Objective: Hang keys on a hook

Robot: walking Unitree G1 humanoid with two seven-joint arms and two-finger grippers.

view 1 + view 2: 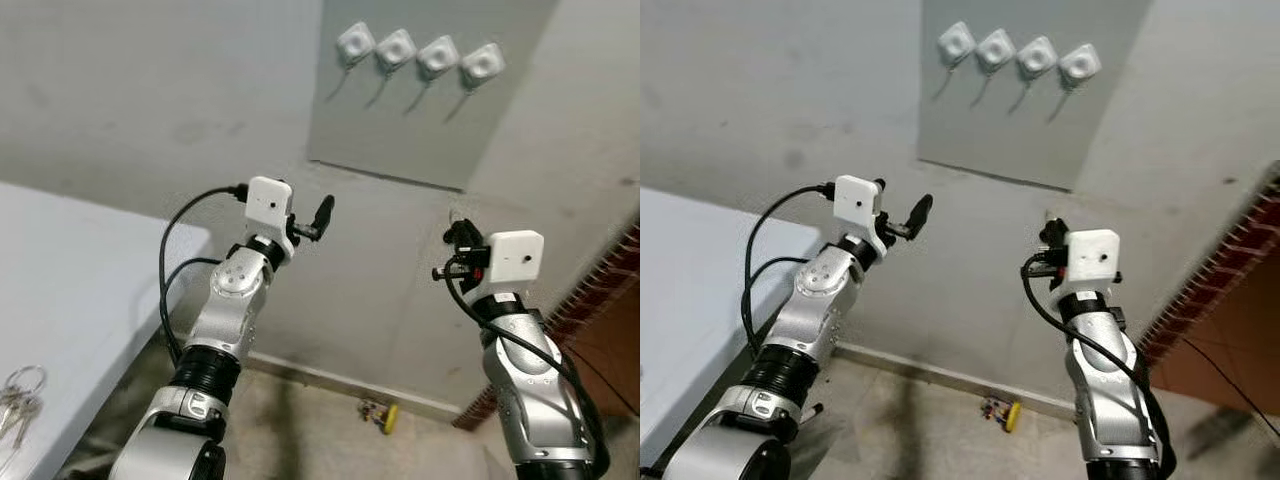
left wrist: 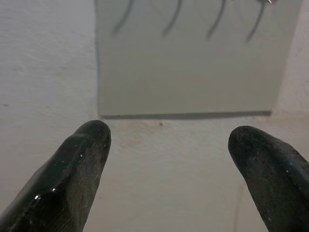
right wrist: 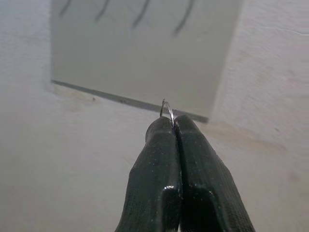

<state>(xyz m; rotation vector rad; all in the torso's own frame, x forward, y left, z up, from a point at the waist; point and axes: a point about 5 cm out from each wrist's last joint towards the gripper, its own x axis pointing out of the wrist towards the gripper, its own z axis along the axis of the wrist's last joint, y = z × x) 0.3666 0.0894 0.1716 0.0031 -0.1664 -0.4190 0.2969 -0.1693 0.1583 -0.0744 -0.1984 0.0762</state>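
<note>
Wall ahead, with the grey panel (image 1: pixel 430 90) high up carrying four white hooks (image 1: pixel 420 52) in a row. Both arms are raised toward it. The right gripper (image 3: pixel 168 123) has its fingers pressed together, pinching a thin key ring (image 3: pixel 167 109) by a sliver at the very tips; whether keys hang below is hidden. The left gripper (image 2: pixel 169 140) is spread wide, holding nothing. A bunch of keys (image 1: pixel 18 400) lies on the white surface (image 1: pixel 70 280) to the left. The risks: such a shallow pinch could let the ring twist or slip out, and the hooks' thin wire prongs give little margin, so a slight misalignment would skid the ring off.
</note>
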